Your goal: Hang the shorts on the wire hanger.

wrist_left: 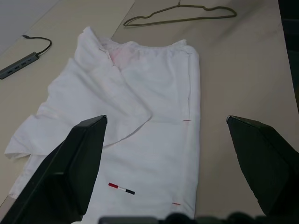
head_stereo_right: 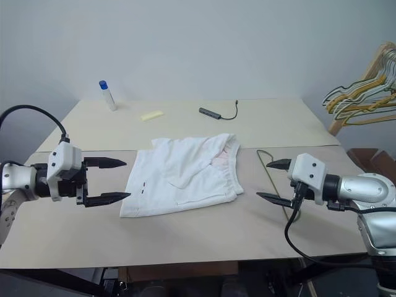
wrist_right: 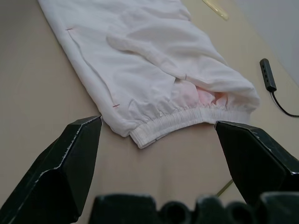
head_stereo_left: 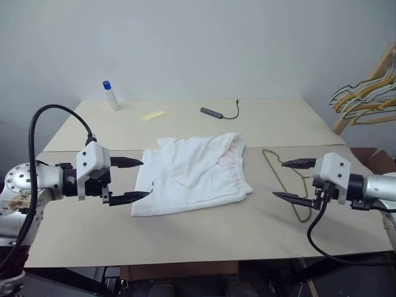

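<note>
Fingers [head_stereo_left: 127, 163] apart on both grippers, nothing held; right should probably pinch wire hanger [head_stereo_left: 279, 177] first, shorts [head_stereo_left: 192, 176] lying flat.

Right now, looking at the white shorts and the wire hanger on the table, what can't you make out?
- Olive-brown wire hanger: in the left eye view, the right gripper covers part of it.
- White cloth shorts: the folded-over flap hides the cloth beneath.
- Small blue-capped bottle: too small to read a label.
- Hangers on the wooden rack: cut off by the picture's edge.
</note>
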Controlling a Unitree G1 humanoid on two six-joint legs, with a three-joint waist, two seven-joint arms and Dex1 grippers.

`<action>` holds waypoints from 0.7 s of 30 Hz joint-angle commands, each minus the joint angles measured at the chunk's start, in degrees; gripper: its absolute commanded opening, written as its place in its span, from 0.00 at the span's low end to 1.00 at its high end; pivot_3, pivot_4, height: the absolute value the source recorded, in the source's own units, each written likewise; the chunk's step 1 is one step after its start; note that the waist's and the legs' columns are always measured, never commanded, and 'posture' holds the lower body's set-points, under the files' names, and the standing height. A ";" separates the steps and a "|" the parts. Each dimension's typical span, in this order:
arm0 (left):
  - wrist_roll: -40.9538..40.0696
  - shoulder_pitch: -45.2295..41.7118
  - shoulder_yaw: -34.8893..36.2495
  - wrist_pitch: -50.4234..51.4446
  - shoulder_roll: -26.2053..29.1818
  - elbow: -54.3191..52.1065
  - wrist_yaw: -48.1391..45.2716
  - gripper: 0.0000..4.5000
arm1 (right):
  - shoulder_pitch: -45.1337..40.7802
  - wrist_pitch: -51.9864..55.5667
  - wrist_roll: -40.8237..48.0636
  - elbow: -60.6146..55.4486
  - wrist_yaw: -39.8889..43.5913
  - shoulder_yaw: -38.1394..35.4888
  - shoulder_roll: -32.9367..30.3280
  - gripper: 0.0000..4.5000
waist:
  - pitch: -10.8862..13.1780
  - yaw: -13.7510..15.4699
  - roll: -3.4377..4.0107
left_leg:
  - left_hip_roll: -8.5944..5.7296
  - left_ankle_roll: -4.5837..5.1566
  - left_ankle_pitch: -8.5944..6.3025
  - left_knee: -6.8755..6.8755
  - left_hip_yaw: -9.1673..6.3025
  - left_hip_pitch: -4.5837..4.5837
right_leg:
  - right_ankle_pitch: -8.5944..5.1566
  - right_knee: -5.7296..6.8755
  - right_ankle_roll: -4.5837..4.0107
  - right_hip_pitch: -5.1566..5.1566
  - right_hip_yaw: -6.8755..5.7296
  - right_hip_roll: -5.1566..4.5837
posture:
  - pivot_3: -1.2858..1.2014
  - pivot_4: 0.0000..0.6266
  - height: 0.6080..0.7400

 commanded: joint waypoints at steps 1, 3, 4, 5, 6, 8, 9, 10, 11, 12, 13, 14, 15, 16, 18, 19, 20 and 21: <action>0.96 -1.09 0.46 -1.49 0.91 0.14 -0.07 0.99 | -1.34 -0.24 0.70 -0.47 0.36 -1.92 -0.99 1.00 | 0.00 0.00 0.00 | 0.00 0.00 0.00 0.00 0.00 0.01 | 0.00 0.00 0.00 0.00 0.00 0.00 | 0.50 0.00 1.00; -0.42 -0.82 0.89 -0.53 0.28 -0.35 -0.11 0.99 | -1.27 -0.34 0.56 -0.81 0.15 -1.73 -0.86 1.00 | 0.00 0.00 0.00 | 0.00 0.00 0.00 0.00 0.00 0.01 | 0.00 0.01 0.00 0.00 0.00 0.00 | 0.50 0.00 1.00; -0.43 -0.59 0.87 -0.08 0.16 -0.90 0.41 0.99 | -1.19 -0.59 0.24 -1.09 -0.13 -1.60 -0.72 1.00 | 0.00 0.00 0.00 | 0.00 0.00 0.00 0.00 0.00 0.01 | 0.00 0.01 0.00 0.00 0.00 0.00 | 0.50 0.00 1.00; -0.34 -0.09 0.73 -0.52 0.24 -1.28 -0.05 0.99 | -0.92 -0.74 0.04 -1.74 -0.41 -1.35 -0.48 1.00 | 0.00 0.00 0.00 | 0.00 0.00 0.00 0.00 0.00 0.01 | 0.00 0.01 0.00 0.00 0.00 0.00 | 0.50 0.00 1.00; -0.26 0.27 0.67 -0.65 0.28 -1.53 -0.15 0.99 | -0.68 -0.85 -0.34 -2.33 -0.83 -0.97 -0.22 1.00 | 0.00 0.00 0.00 | 0.00 0.00 0.00 0.00 0.01 0.01 | 0.00 0.00 0.00 0.00 0.00 0.00 | 0.50 0.00 1.00; -0.35 0.76 0.76 -0.35 0.24 -1.90 0.08 0.99 | -0.25 -1.74 -2.27 -3.13 -1.99 0.02 0.03 1.00 | 0.00 -0.01 0.01 | 0.00 0.00 0.00 0.00 0.01 0.00 | 0.00 0.00 0.00 -0.01 0.01 0.00 | 0.50 0.00 1.00; -0.47 1.07 0.77 -0.25 0.23 -2.16 0.05 0.99 | -0.13 -3.04 -4.60 -3.32 -3.01 1.21 0.25 1.00 | 0.00 0.00 0.01 | 0.01 0.00 0.00 0.00 0.01 0.00 | 0.00 0.01 0.00 -0.01 0.01 0.00 | 0.50 0.00 1.00; -0.66 1.40 0.74 -0.25 0.11 -2.52 -0.01 0.99 | -0.19 -4.02 -6.93 -3.63 -4.06 2.86 0.67 1.00 | 0.00 -0.02 0.01 | 0.02 0.00 0.00 0.00 0.01 0.00 | 0.00 0.01 0.00 -0.02 0.01 0.01 | 0.50 0.00 1.00; -0.82 1.58 0.74 -0.27 0.08 -2.71 -0.11 0.99 | -0.31 -4.57 -8.47 -3.87 -4.76 4.00 1.00 1.00 | 0.00 -0.05 0.00 | 0.01 0.00 0.00 0.00 0.01 0.01 | 0.00 0.02 0.00 -0.02 0.01 0.01 | 0.50 0.00 1.00; -1.04 1.69 0.63 0.01 -0.08 -3.05 0.06 0.99 | -0.69 -4.72 -10.92 -4.14 -6.21 5.91 1.67 1.00 | 0.00 -0.04 0.00 | 0.01 0.00 0.00 0.00 0.02 0.01 | 0.00 0.02 0.00 -0.02 0.02 0.00 | 0.50 0.00 1.00; -1.14 1.69 0.40 0.14 -0.26 -3.33 0.23 0.99 | -1.27 -4.98 -13.34 -4.00 -7.50 8.20 2.64 1.00 | 0.00 -0.05 0.00 | 0.01 0.00 0.00 0.00 0.02 0.01 | 0.00 0.03 0.00 -0.02 0.02 0.01 | 0.50 0.00 1.00; -1.14 1.69 0.05 0.21 -0.46 -3.59 0.35 0.99 | -2.02 -5.65 -16.91 -3.04 -8.78 11.49 3.74 1.00 | 0.00 -0.11 0.00 | 0.01 0.00 0.00 0.00 0.03 0.02 | 0.00 0.04 0.00 -0.01 0.02 0.01 | 0.50 0.00 1.00; -1.08 1.72 -0.27 0.23 -0.64 -3.80 0.45 0.99 | -2.75 -7.60 -21.29 -1.30 -10.16 14.89 4.66 1.00 | 0.00 -0.25 0.00 | 0.01 -0.01 0.00 0.00 0.03 0.04 | 0.00 0.04 0.00 -0.01 0.02 0.01 | 0.50 0.00 1.00; -0.98 1.68 -0.48 0.21 -0.74 -3.84 0.42 0.99 | -3.44 -9.53 -24.96 0.48 -11.19 17.57 5.25 1.00 | 0.00 -0.35 0.01 | 0.01 -0.01 0.00 0.00 0.03 0.04 | 0.00 0.06 0.00 -0.02 0.04 0.01 | 0.50 0.00 1.00; -0.50 1.63 -0.94 -0.11 -0.88 -3.90 0.35 0.99 | -5.86 -11.87 -31.90 5.72 -14.72 22.51 7.60 1.00 | 0.00 -0.64 0.00 | 0.01 -0.01 0.00 0.00 0.04 0.03 | 0.00 0.06 0.00 -0.03 0.05 0.01 | 0.50 0.00 1.00; -0.40 1.62 -1.02 -0.20 -0.87 -3.91 0.35 0.99 | -7.49 -12.56 -34.90 8.55 -16.91 24.43 8.99 1.00 | 0.00 -0.79 0.00 | 0.01 -0.01 0.01 0.00 0.05 0.01 | 0.00 0.06 -0.01 -0.06 0.05 0.01 | 0.50 0.00 1.00; -0.36 1.68 -1.01 -0.25 -0.82 -3.93 0.32 0.99 | -9.38 -12.72 -37.87 11.48 -19.06 26.21 10.47 1.00 | 0.01 -0.96 0.00 | 0.00 -0.01 0.01 0.00 0.05 -0.01 | 0.01 0.06 -0.01 -0.08 0.05 0.01 | 0.50 0.00 1.00; -0.27 1.73 -0.99 -0.29 -0.74 -3.94 0.33 0.99 | -10.92 -12.89 -40.18 13.78 -20.73 27.44 11.52 1.00 | 0.01 -1.11 0.00 | -0.01 -0.01 0.01 0.00 0.05 -0.02 | 0.01 0.06 -0.01 -0.10 0.08 0.00 | 0.51 0.00 1.00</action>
